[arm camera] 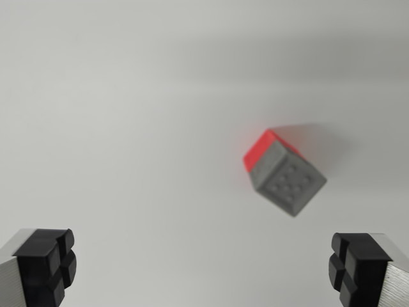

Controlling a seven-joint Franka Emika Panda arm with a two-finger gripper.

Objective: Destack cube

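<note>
cubes sit stacked ahead of the gripper [203,265], a grey cube [289,182] with a studded top face uppermost and a red cube [259,151] showing beneath it as a bright strip along the grey one's far-left edge. the stack is blurred, so finer detail on either block cannot be made out. it lies above the gap between the fingers in the wrist view and off toward the wrist view's right, nearer the right-hand finger than the left-hand one, and well apart from both.

the gripper stands wide open: one black fingertip pad [46,265] shows at the bottom left corner of the view and the other at the bottom right, with a broad stretch of bare white table [128,128] between them. nothing is held and neither pad touches anything. a soft shadow falls on the table beyond the stack, toward the right.
</note>
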